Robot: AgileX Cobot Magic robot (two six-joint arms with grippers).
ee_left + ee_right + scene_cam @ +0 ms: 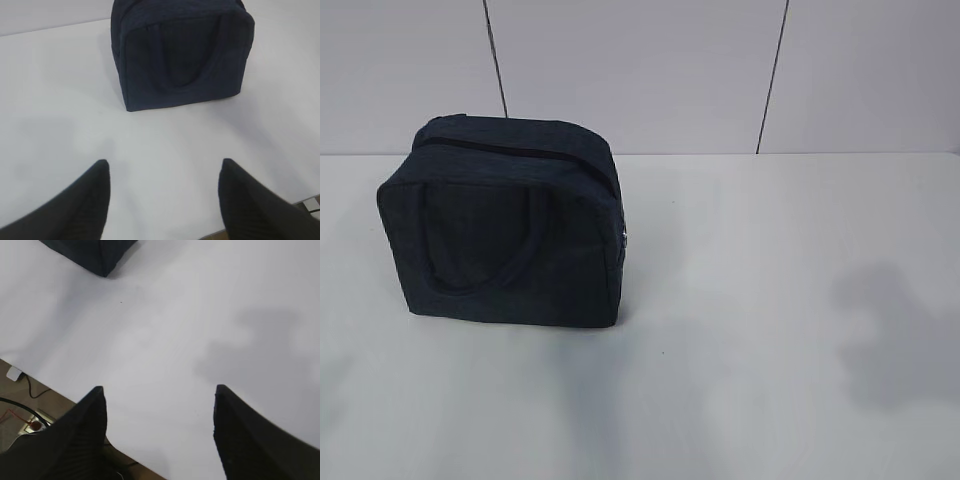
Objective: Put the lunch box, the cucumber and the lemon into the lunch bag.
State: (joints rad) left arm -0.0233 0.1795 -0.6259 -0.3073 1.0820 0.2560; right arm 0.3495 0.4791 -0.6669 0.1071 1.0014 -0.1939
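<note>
The dark navy lunch bag (pixel 505 225) stands upright on the white table, left of centre, zipper along its top and a loop handle hanging on the near face. The left wrist view shows the lunch bag (pixel 182 52) ahead of my left gripper (pixel 164 164), which is open and empty above bare table. One corner of the lunch bag (pixel 92 252) shows at the top left of the right wrist view, well away from my right gripper (pixel 159 389), also open and empty. Neither gripper appears in the exterior view. The lunch box, the cucumber and the lemon are out of view.
The white table (pixel 770 300) runs back to a grey panelled wall (pixel 640 70). Its front edge (pixel 60 387) passes under my right gripper, with floor and cables (pixel 20 410) below it. Arm shadows (pixel 895 330) lie on the table's right side.
</note>
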